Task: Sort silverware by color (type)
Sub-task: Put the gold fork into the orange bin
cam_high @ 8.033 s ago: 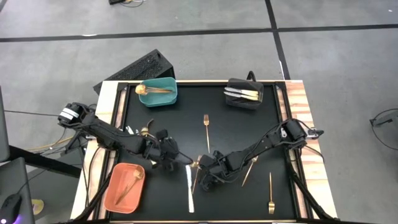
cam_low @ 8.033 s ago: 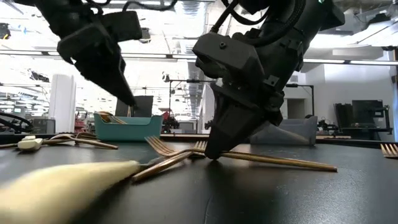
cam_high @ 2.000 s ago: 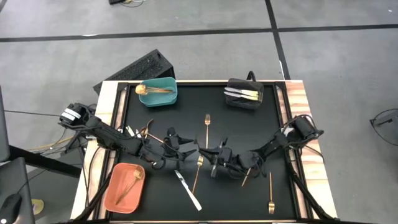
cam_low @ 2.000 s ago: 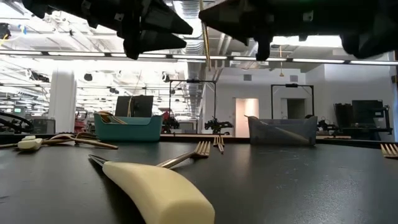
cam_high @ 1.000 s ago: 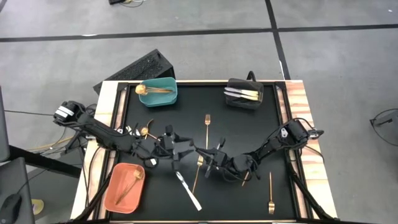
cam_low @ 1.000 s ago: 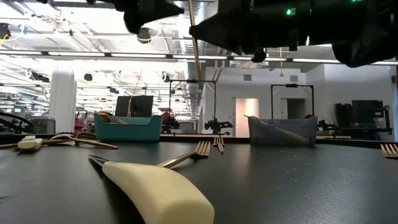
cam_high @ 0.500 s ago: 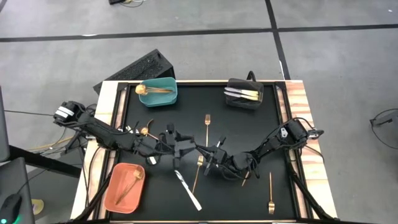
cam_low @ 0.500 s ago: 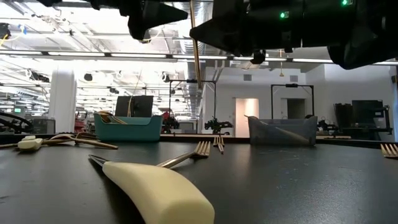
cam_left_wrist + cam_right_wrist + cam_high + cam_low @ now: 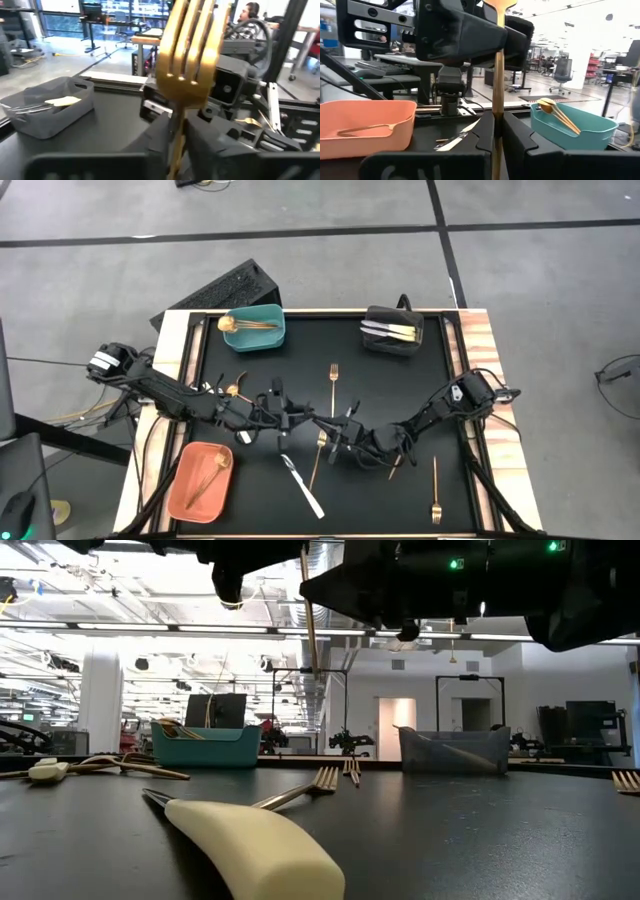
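Gold fork [image 9: 189, 65] upright mid-table, pinched between right pincer [image 9: 496, 131] and left pincer [image 9: 179, 131], both pressed on it.

You can't see much of the fork where the two grippers meet from above, the gold fork [image 9: 189, 65] runs off both wrist views' edges, and the near knife handle [image 9: 255, 845] is blurred and cut off in the low view.

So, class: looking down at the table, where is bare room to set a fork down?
Free: the black mat between the teal bin, the grey bin and the lone gold fork. Crowded: mid-table, where the left gripper and right gripper meet over a fork and knife.
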### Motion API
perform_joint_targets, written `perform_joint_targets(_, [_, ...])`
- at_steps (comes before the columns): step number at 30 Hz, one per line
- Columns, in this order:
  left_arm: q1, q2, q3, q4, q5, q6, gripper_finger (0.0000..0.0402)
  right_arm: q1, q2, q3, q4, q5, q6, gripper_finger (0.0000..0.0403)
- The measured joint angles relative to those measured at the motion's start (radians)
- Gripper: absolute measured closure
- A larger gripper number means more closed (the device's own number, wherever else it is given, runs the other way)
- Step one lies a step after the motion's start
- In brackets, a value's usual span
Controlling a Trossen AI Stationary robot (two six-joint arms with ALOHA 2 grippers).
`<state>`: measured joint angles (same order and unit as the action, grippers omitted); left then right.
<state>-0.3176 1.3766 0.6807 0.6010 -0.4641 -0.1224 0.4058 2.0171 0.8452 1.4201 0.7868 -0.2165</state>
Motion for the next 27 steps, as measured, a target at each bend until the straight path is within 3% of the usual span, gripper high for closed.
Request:
perform_joint_targets(2, [-0.001,0.000,0.000,0.001,0.002,0.010,0.0389,-0.005,0.000,0.000,-0.001,-0.044,0.005,0.0350])
perform_joint_targets(11, [0.001,-0.031,0.001,-0.120,-0.013,-0.002,0.0398,-0.027,0.000,0.000,-0.048,-0.053,0.114,0.0333])
perform_joint_targets(21, [-0.071,-0.419,0.000,-0.910,0.004,-0.539,0.0399,-0.005,-0.013,0.001,-0.057,0.155,0.115,0.0326])
perform_joint_targets(24, [-0.125,-0.544,0.008,-1.100,0.078,-0.729,0.0399,-0.005,-0.013,0.001,-0.086,0.159,0.114,0.0326])
perform_joint_targets(27, [-0.179,-0.630,0.032,-1.262,0.235,-0.894,0.0399,-0.010,-0.013,0.001,-0.104,0.158,0.123,0.0326])
